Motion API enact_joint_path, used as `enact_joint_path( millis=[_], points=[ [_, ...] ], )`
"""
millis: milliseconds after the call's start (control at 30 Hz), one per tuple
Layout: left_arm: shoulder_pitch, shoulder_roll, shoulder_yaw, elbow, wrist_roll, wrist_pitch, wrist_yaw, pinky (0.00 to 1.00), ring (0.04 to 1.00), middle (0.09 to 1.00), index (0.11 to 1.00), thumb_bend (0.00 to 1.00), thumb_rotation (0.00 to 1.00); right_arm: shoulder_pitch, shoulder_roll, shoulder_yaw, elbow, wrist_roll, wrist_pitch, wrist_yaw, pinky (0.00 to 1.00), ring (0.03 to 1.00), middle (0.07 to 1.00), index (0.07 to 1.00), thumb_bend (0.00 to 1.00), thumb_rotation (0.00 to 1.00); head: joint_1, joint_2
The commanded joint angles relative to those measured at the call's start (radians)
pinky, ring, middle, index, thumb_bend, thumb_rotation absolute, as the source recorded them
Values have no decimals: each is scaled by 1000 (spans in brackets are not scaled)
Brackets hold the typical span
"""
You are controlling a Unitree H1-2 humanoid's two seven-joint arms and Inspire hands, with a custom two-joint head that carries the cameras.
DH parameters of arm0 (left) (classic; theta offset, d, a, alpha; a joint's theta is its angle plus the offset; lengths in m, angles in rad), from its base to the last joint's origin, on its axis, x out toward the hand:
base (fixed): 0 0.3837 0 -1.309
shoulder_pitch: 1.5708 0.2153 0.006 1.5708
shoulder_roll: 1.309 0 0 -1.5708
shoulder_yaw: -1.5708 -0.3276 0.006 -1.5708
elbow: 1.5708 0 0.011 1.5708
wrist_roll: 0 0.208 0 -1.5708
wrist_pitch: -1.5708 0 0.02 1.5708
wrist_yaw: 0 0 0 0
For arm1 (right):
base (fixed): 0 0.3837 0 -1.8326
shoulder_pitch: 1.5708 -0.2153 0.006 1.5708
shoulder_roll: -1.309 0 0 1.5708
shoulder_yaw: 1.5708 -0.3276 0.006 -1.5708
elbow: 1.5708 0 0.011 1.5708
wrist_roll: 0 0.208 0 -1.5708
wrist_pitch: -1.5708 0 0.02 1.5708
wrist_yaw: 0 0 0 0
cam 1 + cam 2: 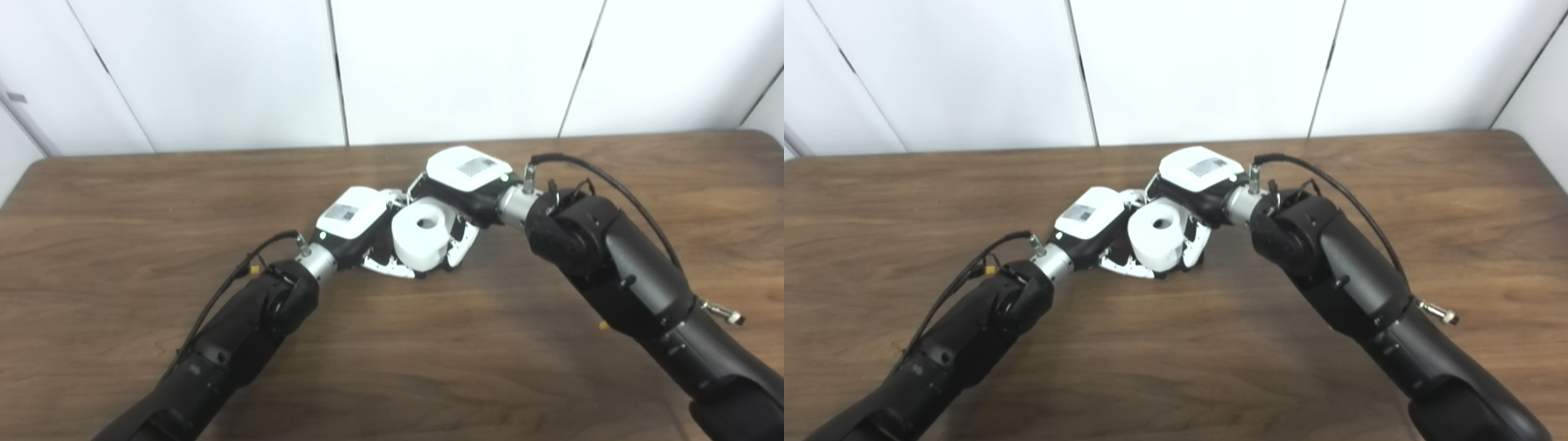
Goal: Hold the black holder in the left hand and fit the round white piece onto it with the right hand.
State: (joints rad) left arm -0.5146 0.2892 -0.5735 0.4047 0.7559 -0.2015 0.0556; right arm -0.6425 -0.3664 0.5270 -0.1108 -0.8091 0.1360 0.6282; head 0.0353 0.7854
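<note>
The round white piece [421,237], a thick roll with a centre hole facing up, is held above the table between my two hands. My right hand [460,197] reaches in from the right, with its fingers [460,240] closed around the roll's right side and back. My left hand [361,228] comes in from the left, with its fingers [389,267] curled at the roll's lower left. The black holder is almost wholly hidden behind the roll and hands. Only a dark sliver [1165,274] shows at the roll's base.
The brown wooden table [392,367] spreads around the hands. White wall panels [453,67] stand behind its far edge. Both forearms [612,263] cross the table's near half, with cables looping at the wrists.
</note>
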Motion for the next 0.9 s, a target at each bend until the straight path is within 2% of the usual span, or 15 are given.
enact_joint_path(
  millis=[0, 400, 633, 700, 800, 867],
  points=[
    [48, 14, -30, 51, 21, 47, -112, 683, 876, 838, 478, 524, 75, -12, 4, 5, -26, 19, -10, 38, 743, 750, 713, 484, 518, 143, 4, 0],
    [48, 18, -36, 47, 31, 47, -113, 675, 870, 842, 479, 524, 75, -5, 16, -3, -17, 21, -21, 22, 747, 750, 711, 484, 516, 145, 4, 0],
    [46, 18, -34, 55, 23, 38, -109, 682, 871, 842, 478, 524, 75, 11, 35, -38, -15, 37, -15, -14, 713, 736, 719, 495, 517, 146, 4, -2],
    [46, 20, -35, 53, 26, 35, -107, 678, 867, 841, 478, 524, 75, 14, 39, -45, -22, 32, -6, -13, 696, 741, 753, 733, 713, 183, 4, -5],
    [46, 23, -38, 46, 30, 41, -116, 678, 868, 844, 479, 524, 76, 21, 46, -59, -25, 29, -7, -31, 692, 750, 781, 857, 786, 197, 4, -7],
    [45, 23, -39, 47, 30, 43, -119, 683, 866, 844, 479, 524, 76, 23, 50, -68, -26, 25, -2, -35, 697, 756, 791, 886, 802, 199, 3, -9]
  ],
)
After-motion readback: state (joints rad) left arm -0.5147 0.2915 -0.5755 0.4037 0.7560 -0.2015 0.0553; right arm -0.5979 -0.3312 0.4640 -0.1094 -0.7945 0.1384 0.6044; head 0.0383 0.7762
